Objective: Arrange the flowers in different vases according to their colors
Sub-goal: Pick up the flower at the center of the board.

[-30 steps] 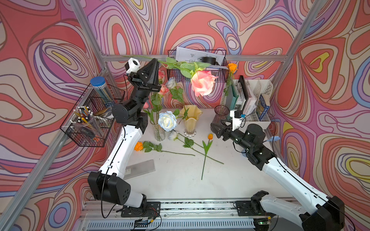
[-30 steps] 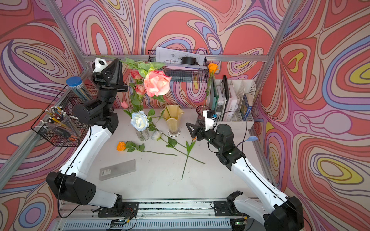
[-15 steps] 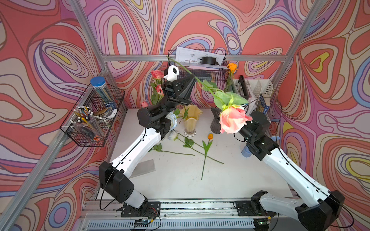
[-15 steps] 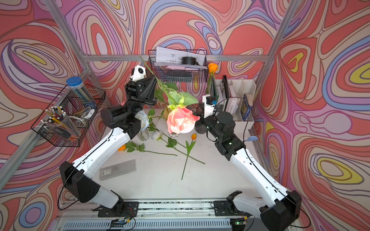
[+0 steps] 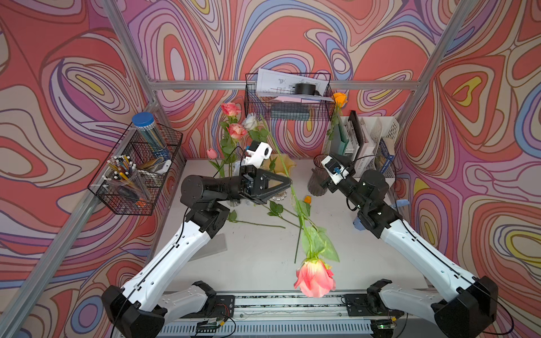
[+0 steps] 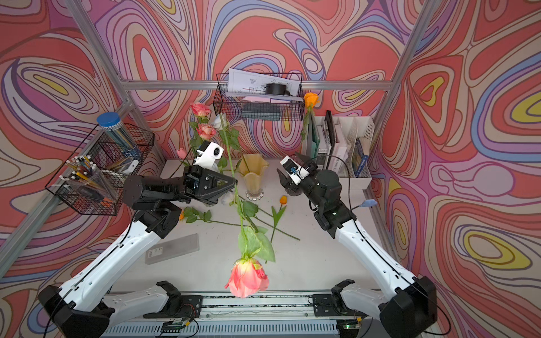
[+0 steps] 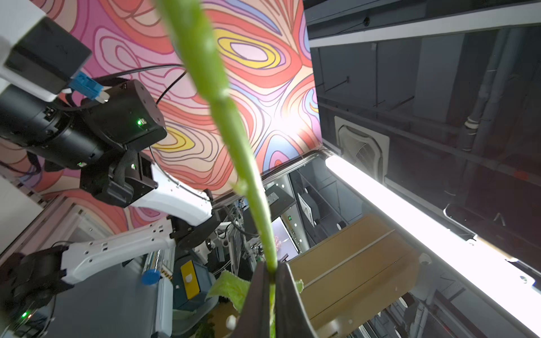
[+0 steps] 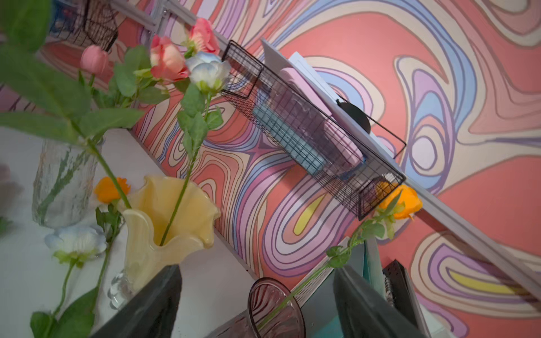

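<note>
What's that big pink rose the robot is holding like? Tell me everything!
The pink rose is a big coral-pink bloom, cloth-like, on a long green stem with broad leaves behind the flower. It is up in the air, slanted, bloom toward the front, bare end toward the back. The left gripper has its jaws shut on the stem midway.

Pink-coral rose (image 5: pixel 315 277), green stem; creamy-yellow vase (image 6: pixel 253 170); swirl-patterned walls (image 5: pixel 292 35).

4 pink flowers (image 5: pixel 315 276), 3 orange flowers (image 5: pixel 339 99) and 2 white flowers (image 5: pixel 250 121) were in view, along with 3 vases (image 6: pixel 253 172), 2 wire baskets (image 5: pixel 322 111) and 2 robot arms (image 5: pixel 181 248).
</note>
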`<state>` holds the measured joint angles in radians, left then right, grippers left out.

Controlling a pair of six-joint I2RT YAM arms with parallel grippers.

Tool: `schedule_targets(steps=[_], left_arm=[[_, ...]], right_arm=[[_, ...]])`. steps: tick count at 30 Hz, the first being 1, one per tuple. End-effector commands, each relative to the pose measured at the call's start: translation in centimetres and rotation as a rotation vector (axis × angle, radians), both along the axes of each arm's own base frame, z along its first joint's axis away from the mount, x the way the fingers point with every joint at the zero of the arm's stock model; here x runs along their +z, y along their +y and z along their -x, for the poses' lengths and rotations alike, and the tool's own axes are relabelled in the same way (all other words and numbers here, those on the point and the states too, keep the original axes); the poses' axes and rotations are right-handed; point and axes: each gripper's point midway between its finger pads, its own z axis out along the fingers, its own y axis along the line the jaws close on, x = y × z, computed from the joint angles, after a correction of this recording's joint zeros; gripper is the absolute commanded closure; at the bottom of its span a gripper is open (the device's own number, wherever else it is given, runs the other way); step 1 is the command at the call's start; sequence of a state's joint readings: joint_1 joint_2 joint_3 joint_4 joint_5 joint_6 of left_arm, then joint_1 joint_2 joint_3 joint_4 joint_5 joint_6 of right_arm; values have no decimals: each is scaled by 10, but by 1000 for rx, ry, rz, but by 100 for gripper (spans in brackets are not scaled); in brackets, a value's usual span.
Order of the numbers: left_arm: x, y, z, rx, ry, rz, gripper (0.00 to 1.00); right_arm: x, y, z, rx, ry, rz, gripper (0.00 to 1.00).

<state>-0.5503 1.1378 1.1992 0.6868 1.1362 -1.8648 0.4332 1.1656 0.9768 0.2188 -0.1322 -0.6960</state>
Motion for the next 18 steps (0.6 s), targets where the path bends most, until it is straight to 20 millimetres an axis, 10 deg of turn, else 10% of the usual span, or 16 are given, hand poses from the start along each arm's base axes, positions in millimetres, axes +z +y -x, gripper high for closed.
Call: schedule_targets(steps=[1, 18], left_arm=[[-52, -8, 12, -90, 25, -186, 100], [-76, -12, 21, -120, -20, -313, 100]], right_arm=[[25, 27, 16, 110, -285, 189, 16], [76, 71, 108, 311, -536, 219, 16]])
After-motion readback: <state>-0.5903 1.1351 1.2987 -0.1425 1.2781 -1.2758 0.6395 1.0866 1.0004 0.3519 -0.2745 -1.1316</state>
